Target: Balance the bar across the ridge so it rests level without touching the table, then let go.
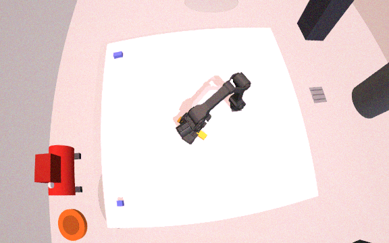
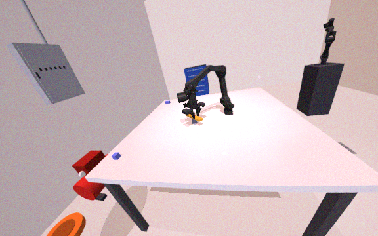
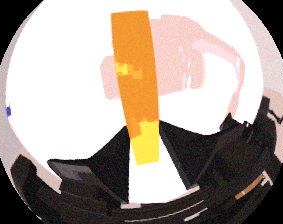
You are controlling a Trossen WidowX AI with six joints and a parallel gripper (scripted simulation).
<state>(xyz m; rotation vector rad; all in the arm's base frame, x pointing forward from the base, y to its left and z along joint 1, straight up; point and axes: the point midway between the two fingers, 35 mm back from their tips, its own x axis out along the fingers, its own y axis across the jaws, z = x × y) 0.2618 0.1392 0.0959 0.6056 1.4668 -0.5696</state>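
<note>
Honestly nothing here is readable. The closest thing is the blue panel (image 2: 195,75) standing behind the arm in the exterior view: it has rows of pale marks that look like lines of text, but they're way too small and blurry to make out a single word. The grey board (image 2: 46,70) hanging on the left wall has a row of little dark dashes, no letters or numbers. No brands or labels anywhere else.
</note>
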